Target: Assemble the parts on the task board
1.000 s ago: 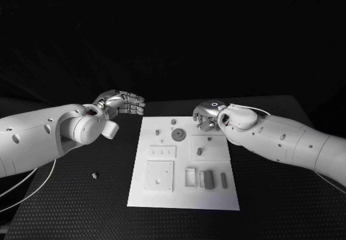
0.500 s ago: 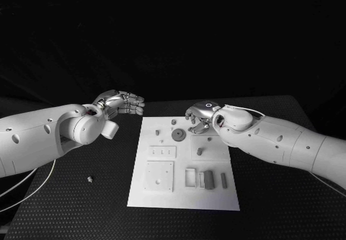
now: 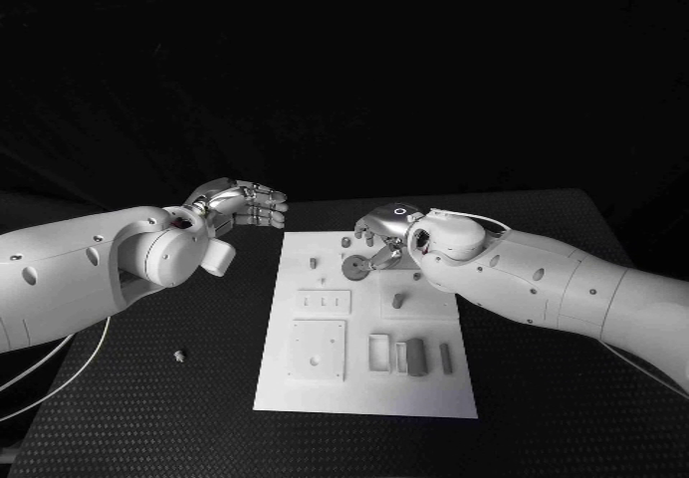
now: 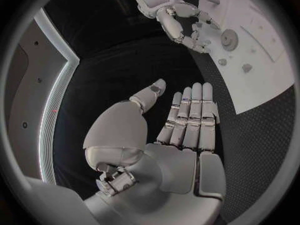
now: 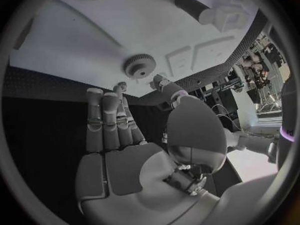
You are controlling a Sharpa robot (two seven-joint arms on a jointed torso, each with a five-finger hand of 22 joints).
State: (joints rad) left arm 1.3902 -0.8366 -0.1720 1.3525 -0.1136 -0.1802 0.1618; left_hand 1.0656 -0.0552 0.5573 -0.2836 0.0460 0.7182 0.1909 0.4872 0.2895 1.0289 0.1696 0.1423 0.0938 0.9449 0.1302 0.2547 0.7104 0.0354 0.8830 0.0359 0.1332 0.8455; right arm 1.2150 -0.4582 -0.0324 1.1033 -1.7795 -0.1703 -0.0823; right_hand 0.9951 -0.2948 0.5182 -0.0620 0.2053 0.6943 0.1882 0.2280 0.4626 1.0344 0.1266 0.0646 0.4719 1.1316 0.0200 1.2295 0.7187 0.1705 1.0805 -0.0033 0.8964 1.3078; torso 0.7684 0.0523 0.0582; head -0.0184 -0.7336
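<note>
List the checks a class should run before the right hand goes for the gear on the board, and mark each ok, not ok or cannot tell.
1. Right hand holds nothing, fingers apart: ok.
2. Right hand above the gear: ok.
3. Fingers touching the gear: cannot tell.
4. Gear lies flat on the board: ok.
5. Left hand open and off the board: ok.
6. All parts on the board: not ok, a small piece lies on the table.
</note>
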